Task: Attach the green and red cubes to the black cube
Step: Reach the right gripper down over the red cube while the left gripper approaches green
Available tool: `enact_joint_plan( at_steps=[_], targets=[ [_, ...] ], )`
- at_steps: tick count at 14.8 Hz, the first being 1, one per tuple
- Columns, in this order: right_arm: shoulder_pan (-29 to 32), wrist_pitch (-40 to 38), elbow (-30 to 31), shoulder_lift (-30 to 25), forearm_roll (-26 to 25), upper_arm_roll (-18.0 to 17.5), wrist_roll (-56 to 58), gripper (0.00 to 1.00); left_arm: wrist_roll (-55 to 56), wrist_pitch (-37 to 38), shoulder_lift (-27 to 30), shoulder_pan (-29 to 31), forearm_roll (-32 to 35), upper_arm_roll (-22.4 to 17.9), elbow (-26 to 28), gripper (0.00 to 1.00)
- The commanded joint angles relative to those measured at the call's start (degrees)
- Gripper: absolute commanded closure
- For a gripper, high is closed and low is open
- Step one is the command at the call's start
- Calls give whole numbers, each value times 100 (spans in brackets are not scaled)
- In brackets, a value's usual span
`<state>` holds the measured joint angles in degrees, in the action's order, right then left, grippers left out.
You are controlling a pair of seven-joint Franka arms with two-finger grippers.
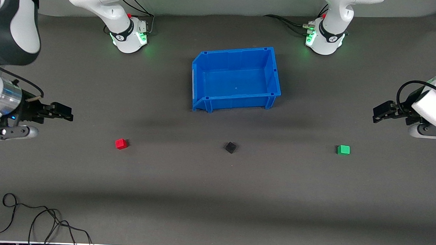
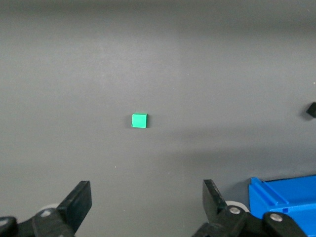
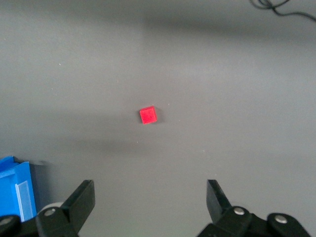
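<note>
Both my grippers, left (image 2: 146,205) and right (image 3: 150,205), hang wide open above small matte green cube (image 2: 139,120) and red cube (image 3: 148,115); black cube (image 1: 231,147) between.

From high across the tabletop (image 1: 215,195) we are facing both robot bases. Each wrist camera is looking down from well above: left sharing the green cube (image 2: 139,120) with front, right sharing the red cube (image 3: 148,115).

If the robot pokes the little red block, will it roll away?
Probably not: the red cube has flat faces and sits flat on the table, so it would likely slide. It looks stiff and, being so small, probably light. Its matte surface suggests the open right gripper above it could hold it without slipping.
</note>
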<state>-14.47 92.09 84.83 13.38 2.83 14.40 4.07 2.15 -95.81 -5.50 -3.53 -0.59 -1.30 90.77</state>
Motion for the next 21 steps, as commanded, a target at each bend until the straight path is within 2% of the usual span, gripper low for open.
enact_joint_plan(
  at_steps=[1,6,10,14,16,19,21],
  targets=[
    [102,90,-81,375,348,36,-144,0,975,264,66,19,-37,-37,-120,0],
    [120,266,-54,963,288,45,-38,0,4322,414,58,11,-283,-29,-253,0],
    [76,634,59,1272,349,36,155,0,6223,476,49,19,-327,-29,-270,0],
    [67,1942,999,1482,385,-8,884,0,7228,459,-21,229,-661,-99,-183,0],
    [-37,2102,1009,1754,394,-34,902,0,7256,336,-109,413,-941,-108,-34,0],
    [-108,2594,1106,2167,446,-86,1304,1,7256,-102,-127,845,-1425,-99,563,0],
    [-117,2639,1246,2273,665,-104,1543,1,7212,-567,-136,986,-1609,-99,1037,0]
  ],
)
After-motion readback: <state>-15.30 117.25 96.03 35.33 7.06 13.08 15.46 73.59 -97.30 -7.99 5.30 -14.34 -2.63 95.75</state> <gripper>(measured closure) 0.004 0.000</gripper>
